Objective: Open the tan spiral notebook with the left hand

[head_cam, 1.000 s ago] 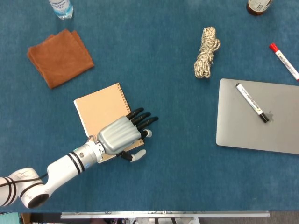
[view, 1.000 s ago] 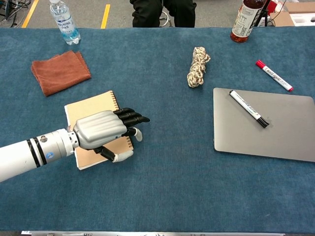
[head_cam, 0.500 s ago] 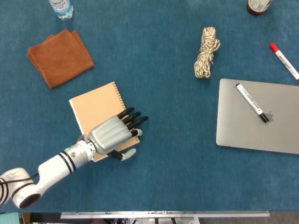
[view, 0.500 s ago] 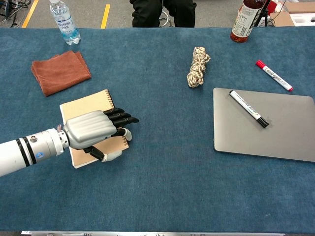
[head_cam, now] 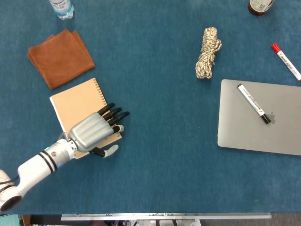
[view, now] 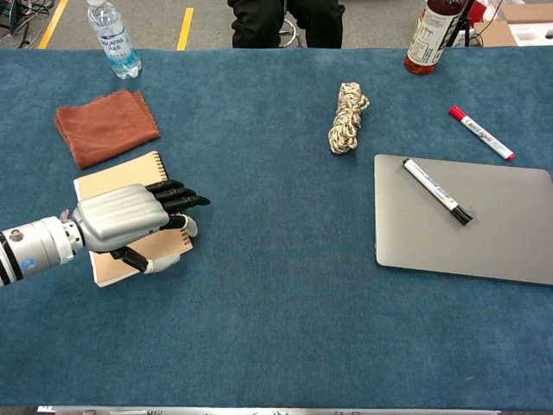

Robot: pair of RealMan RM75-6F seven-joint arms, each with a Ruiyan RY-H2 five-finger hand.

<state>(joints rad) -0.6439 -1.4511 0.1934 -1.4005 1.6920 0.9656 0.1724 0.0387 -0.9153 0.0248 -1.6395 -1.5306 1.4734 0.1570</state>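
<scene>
Head view: left hand (head_cam: 91,133) lies flat, fingers together, on the closed tan spiral notebook (head_cam: 75,106), fingertips past the spiral edge, sliding the notebook to the left.

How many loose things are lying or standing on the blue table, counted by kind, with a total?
Tan spiral notebook, under the left robot hand: 1
Brown folded cloth: 1
Coiled beige rope: 1
Closed grey laptop: 1
Markers: 2, black-capped and red-capped
Bottles: 2, clear plastic and dark brown
Total: 8

Bright, even light; sharp frames
</scene>
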